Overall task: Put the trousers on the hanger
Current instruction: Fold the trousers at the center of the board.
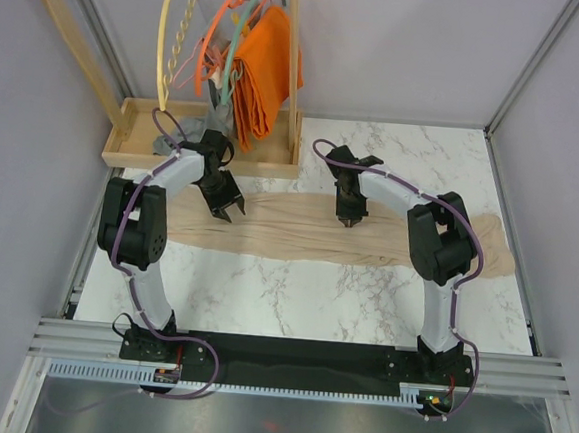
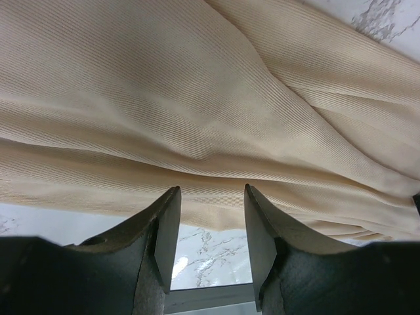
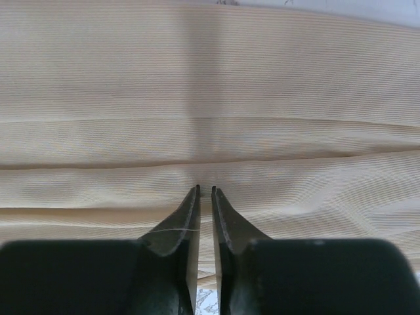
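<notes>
From my remote seat, the marble table (image 1: 293, 297) fills the middle of the overhead view. The trousers (image 1: 288, 231) lie flat across it in a long band from centre left to the right edge. A wooden tray (image 1: 134, 149) sits at the upper left, at the foot of a wooden frame. An orange cloth (image 1: 266, 69) hangs from that frame, and the hanger (image 1: 162, 56) hangs left of it (well apart from the trousers).

The left pincer (image 1: 232, 212) is over the band's left part. Its wrist view shows it (image 2: 211, 191) spread, with nothing between the fingers.

The right pincer (image 1: 349, 221) is down at the middle of the band. Up close it (image 3: 205, 190) is nearly pressed together, tips at the cloth (image 3: 210, 79). I cannot tell whether it pinches a fold.
</notes>
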Available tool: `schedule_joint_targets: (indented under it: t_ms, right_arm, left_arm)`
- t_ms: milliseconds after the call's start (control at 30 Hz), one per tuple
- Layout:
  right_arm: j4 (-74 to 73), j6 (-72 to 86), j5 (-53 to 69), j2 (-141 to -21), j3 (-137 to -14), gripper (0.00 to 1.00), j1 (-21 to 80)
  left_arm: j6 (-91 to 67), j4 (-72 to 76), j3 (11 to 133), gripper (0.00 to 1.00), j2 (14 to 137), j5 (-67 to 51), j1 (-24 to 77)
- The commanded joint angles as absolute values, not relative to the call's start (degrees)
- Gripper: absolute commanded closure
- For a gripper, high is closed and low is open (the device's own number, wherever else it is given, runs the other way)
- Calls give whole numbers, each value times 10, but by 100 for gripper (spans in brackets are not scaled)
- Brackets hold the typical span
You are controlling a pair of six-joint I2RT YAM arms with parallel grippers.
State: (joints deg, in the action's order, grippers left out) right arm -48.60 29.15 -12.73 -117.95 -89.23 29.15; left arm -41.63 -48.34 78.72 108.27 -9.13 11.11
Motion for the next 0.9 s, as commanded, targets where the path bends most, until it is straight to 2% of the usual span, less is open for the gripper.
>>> schedule_joint_targets:
  t_ms: [0, 67, 133, 233, 267, 367, 467, 867]
  right_arm:
    - [-481, 297, -149, -1186, -889, 83, 294]
    - [-479, 297, -147, -1184, -891, 87, 296]
    - [-480, 297, -146, -1178, -893, 88, 296]
    - [-487, 292, -145, -1157, -898, 80, 298]
    - [-492, 293, -148, -1146, -897, 72, 300]
    - [-508, 303, -154, -1126, -891, 60, 300]
    - [-512, 328, -170, -1117, -874, 55, 300]
    - [-504, 395, -151, -1172, -890, 55, 288]
  left_arm:
    - [-395, -493, 780, 49, 1059, -86, 113]
    - [-395, -495, 778, 49, 1056, -85, 113]
    - [-396, -495, 775, 49, 1053, -83, 113]
    - [-396, -495, 770, 49, 1047, -85, 113]
    - [-396, -494, 769, 49, 1043, -85, 113]
    - [-394, -494, 766, 49, 1042, -83, 113]
    - [-395, -494, 764, 49, 1039, -85, 113]
    - [-390, -496, 743, 49, 1008, -86, 113]
